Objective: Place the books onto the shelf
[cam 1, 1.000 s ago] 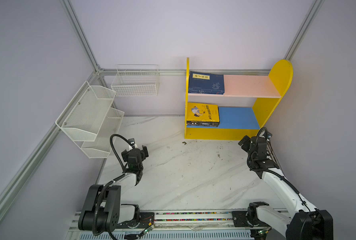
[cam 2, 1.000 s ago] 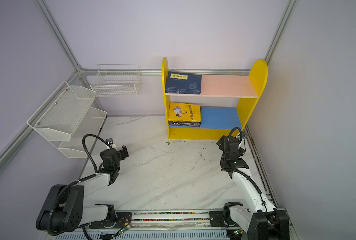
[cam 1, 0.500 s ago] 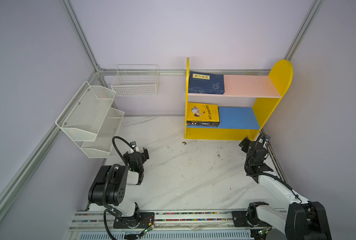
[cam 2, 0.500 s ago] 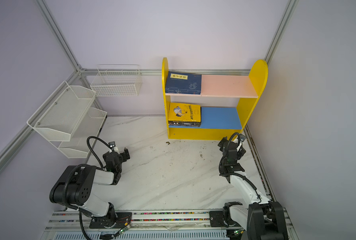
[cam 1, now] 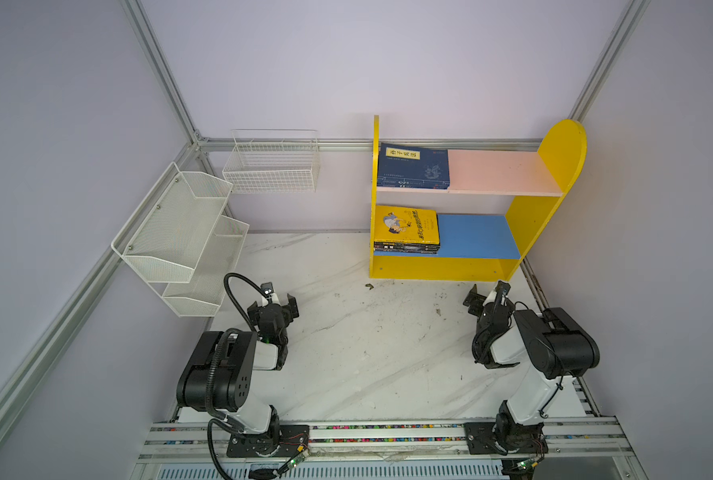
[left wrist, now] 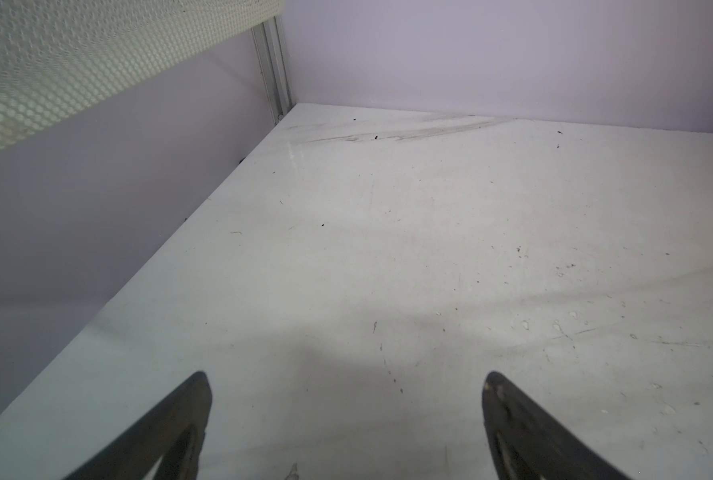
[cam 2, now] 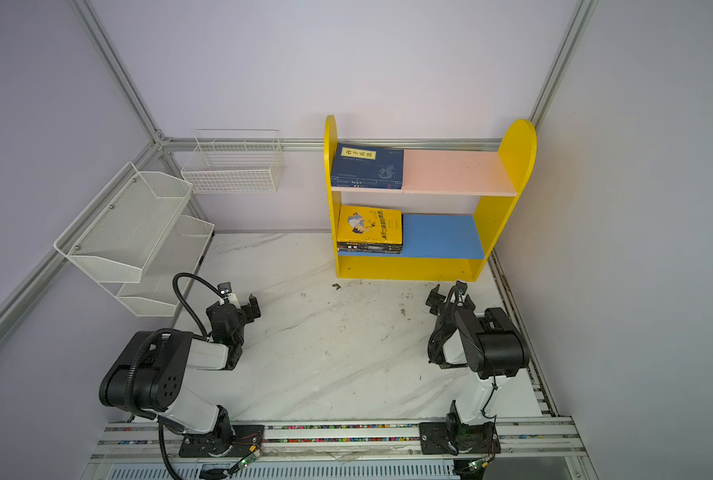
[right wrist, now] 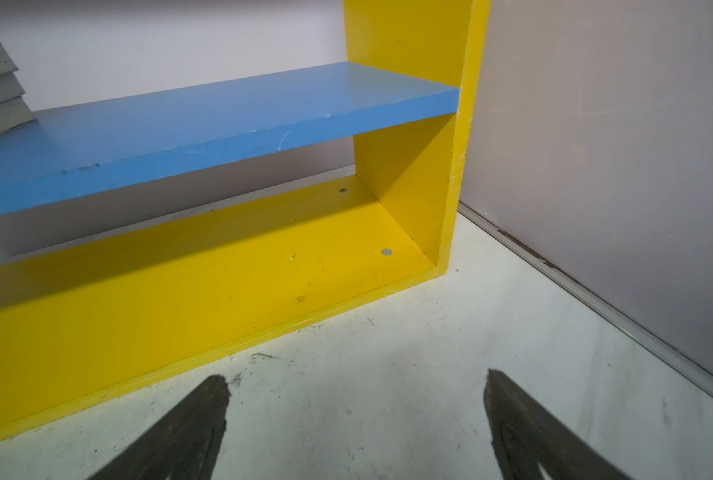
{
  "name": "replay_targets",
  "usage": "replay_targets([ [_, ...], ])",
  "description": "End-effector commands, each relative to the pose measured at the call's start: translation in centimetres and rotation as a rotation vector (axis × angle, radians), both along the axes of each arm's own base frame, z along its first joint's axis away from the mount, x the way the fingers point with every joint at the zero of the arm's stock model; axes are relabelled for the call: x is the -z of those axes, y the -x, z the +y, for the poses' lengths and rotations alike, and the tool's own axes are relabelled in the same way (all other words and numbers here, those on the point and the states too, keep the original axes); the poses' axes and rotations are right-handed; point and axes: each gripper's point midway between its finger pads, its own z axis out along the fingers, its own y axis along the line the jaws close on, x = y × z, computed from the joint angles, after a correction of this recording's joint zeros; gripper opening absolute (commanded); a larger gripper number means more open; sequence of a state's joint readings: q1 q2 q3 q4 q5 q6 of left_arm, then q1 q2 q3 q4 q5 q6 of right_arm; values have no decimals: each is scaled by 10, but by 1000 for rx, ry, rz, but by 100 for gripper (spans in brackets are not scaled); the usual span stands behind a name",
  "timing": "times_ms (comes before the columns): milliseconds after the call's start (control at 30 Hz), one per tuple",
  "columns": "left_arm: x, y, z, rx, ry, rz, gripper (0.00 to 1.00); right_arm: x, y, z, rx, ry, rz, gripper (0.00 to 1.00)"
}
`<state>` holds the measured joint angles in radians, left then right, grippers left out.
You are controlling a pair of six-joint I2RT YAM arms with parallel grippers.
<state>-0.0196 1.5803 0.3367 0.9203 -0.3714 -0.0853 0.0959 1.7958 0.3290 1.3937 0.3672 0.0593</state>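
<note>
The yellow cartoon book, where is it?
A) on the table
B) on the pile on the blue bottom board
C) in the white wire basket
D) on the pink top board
B: the yellow cartoon book lies flat on a pile of dark books, on the blue lower board of the shelf.

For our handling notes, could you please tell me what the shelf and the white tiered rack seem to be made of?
The shelf: probably painted wood board, smooth satin yellow and blue; square-cut edges, scuffs and flush screw heads show.
The tiered rack: apparently white-coated perforated metal, matte; fine hole pattern and thin rim.
</note>
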Motion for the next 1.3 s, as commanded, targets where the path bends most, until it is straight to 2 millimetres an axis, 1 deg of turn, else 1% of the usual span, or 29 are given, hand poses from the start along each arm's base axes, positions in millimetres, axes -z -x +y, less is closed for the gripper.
replay_targets([
  [0,-26,-11,2,-2,-18,-88,100,-41,-21,18,-104,11,-123,97],
  [33,-25,-10,2,-3,-17,-84,100,-42,-33,22,-125,39,-122,97],
  [67,-25,-11,2,-4,-17,-83,100,-35,-39,22,-120,47,-70,97],
  [100,-25,-12,2,-5,-18,-82,100,-32,-39,24,-132,29,-48,98],
  [133,-25,-12,2,-4,-16,-80,100,-39,-38,23,-129,54,-94,97],
  [200,-25,-12,3,-7,-16,-82,100,-34,-39,22,-125,50,-53,97],
  [367,-26,-10,2,-1,-18,-87,100,-41,-35,21,-116,56,-97,97],
  [433,-26,-11,1,5,-21,-86,100,-38,-35,21,-114,56,-74,97],
  [600,-26,-12,-2,23,-28,-82,100,-39,-36,22,-114,59,-80,97],
  [1267,-25,-12,-2,24,-28,-81,100,-37,-39,23,-120,60,-71,98],
])
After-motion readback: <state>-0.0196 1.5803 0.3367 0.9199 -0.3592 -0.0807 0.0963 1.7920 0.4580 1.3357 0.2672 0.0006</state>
